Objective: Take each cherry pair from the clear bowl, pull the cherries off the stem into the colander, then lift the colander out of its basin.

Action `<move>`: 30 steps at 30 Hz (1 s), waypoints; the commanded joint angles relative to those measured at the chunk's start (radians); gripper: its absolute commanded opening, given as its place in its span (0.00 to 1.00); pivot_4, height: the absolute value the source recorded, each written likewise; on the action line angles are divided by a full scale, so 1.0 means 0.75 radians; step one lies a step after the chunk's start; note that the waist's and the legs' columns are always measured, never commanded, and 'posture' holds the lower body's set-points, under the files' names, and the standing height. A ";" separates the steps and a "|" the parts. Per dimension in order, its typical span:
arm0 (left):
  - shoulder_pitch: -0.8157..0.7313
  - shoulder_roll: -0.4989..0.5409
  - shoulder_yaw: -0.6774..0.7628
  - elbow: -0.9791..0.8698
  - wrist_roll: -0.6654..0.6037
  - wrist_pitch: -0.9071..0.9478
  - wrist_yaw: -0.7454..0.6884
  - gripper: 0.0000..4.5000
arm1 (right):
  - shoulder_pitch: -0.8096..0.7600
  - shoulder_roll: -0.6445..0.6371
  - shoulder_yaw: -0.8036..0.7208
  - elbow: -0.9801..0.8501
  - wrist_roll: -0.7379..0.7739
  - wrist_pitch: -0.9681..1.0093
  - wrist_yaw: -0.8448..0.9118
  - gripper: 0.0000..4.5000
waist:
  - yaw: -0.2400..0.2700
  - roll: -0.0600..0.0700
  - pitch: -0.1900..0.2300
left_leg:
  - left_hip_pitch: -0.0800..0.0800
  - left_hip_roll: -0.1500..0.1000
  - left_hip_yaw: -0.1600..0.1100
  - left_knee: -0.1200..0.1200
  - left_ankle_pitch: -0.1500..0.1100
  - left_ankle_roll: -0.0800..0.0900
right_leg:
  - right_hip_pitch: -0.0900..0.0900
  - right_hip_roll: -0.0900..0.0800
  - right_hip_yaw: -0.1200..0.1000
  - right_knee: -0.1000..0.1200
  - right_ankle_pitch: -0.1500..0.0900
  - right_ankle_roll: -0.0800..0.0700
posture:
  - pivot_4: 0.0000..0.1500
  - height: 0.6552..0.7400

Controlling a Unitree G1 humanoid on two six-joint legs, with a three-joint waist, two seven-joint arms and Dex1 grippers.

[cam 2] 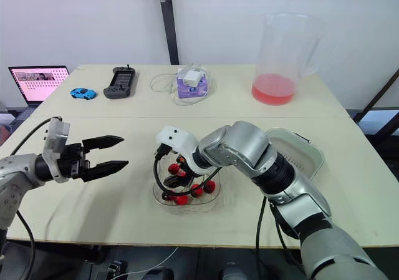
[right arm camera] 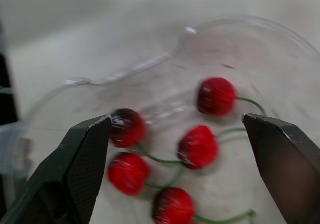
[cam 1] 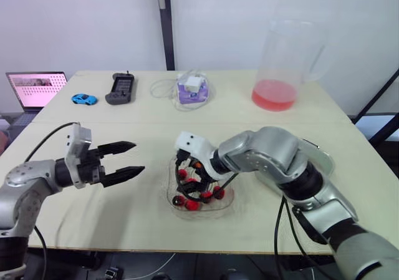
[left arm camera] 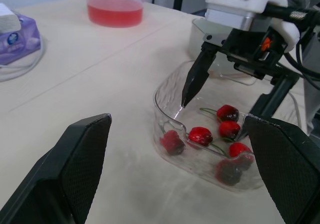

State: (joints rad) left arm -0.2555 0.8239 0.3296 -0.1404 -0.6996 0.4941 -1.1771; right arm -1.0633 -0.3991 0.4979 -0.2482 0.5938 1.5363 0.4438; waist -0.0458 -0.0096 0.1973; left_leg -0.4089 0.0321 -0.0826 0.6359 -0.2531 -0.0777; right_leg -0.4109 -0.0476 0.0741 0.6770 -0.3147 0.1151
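You've got a pale tabletop (cam 2: 124,221) carrying everything. Biggest item is the clear pitcher (cam 2: 283,55) at the far right, with red liquid in its bottom. The white colander (cam 2: 300,150) sits at the right edge, partly hidden behind the right arm; you can't separate it from its basin here, and no cherries show in the visible part. An open laptop (cam 2: 37,82) stands off the far left corner. The clear bowl (cam 2: 186,209) is on the near centre of the tabletop, left of the colander. The right pincer (right arm camera: 176,118) is released, its fingers spread wide and dipped into the bowl, straddling the fruit with nothing gripped. The left pincer (cam 2: 124,151) is also released and empty, hovering above the tabletop left of the bowl, tips aimed toward it and apart from it. Along the far edge you'll see a purple tissue box (cam 2: 190,85) with a white charger on top and white cable looped around it, a black handset (cam 2: 120,82), and a blue toy car (cam 2: 82,93). Several red cherries (left arm camera: 200,134) on green stems all lie in the bowl.
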 commanded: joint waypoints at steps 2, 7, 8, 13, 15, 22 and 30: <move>-0.017 0.019 0.041 -0.037 -0.026 -0.007 0.018 1.00 | 0.024 0.041 -0.006 -0.010 -0.038 -0.016 -0.014 0.61 | -0.004 0.000 0.000 | 0.000 0.000 0.000 0.000 0.000 0.000 | 0.000 0.000 0.000 0.000 0.000 0.000 | 1.00 0.92; -0.038 0.025 0.029 -0.035 -0.026 -0.001 0.021 1.00 | 0.059 0.077 0.012 0.032 -0.092 -0.037 -0.032 0.45 | -0.018 0.000 0.000 | 0.000 0.000 0.000 0.000 0.000 0.000 | -0.001 0.000 0.000 0.002 0.000 0.000 | 1.00 0.92; -0.041 0.025 0.027 -0.033 -0.025 -0.002 0.021 1.00 | 0.066 0.084 0.012 0.038 -0.100 -0.039 -0.034 0.45 | -0.021 0.000 0.000 | 0.000 0.000 0.000 0.000 0.000 0.000 | -0.001 0.000 0.000 0.002 0.000 0.000 | 1.00 0.92; -0.063 0.025 0.014 -0.022 -0.021 -0.003 0.017 1.00 | 0.086 0.104 0.021 0.053 -0.137 -0.049 -0.038 0.45 | -0.034 0.000 0.000 | 0.000 0.000 -0.001 -0.001 0.000 0.000 | -0.002 0.000 0.000 0.004 0.000 0.000 | 1.00 0.92; -0.072 0.023 0.008 -0.018 -0.020 -0.002 0.016 1.00 | 0.091 0.106 0.029 0.063 -0.152 -0.060 -0.038 0.45 | -0.035 0.000 0.000 | 0.000 0.000 -0.001 -0.001 0.000 0.000 | -0.002 0.001 0.000 0.004 -0.001 -0.001 | 1.00 0.92; -0.083 0.024 -0.002 -0.008 -0.014 0.005 0.018 1.00 | 0.133 0.141 0.084 0.108 -0.210 -0.114 -0.039 0.45 | -0.035 0.000 0.000 | 0.000 0.000 -0.001 -0.002 0.000 0.000 | -0.003 0.001 0.000 0.005 -0.001 -0.002 | 1.00 0.92; -0.095 0.028 -0.003 0.001 -0.013 0.011 0.013 1.00 | 0.159 0.163 0.112 0.156 -0.279 -0.171 -0.029 0.45 | -0.035 0.000 0.000 | 0.000 0.000 -0.001 -0.002 0.000 0.000 | -0.003 0.001 0.000 0.005 -0.001 -0.002 | 1.00 0.92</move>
State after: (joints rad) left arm -0.3100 0.8239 0.3250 -0.1321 -0.7018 0.5031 -1.1600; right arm -0.9506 -0.2844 0.5790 -0.1301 0.3960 1.4133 0.4193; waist -0.0721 -0.0098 0.1972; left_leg -0.4085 0.0321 -0.0831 0.6347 -0.2531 -0.0777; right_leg -0.4129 -0.0472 0.0739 0.6807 -0.3154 0.1140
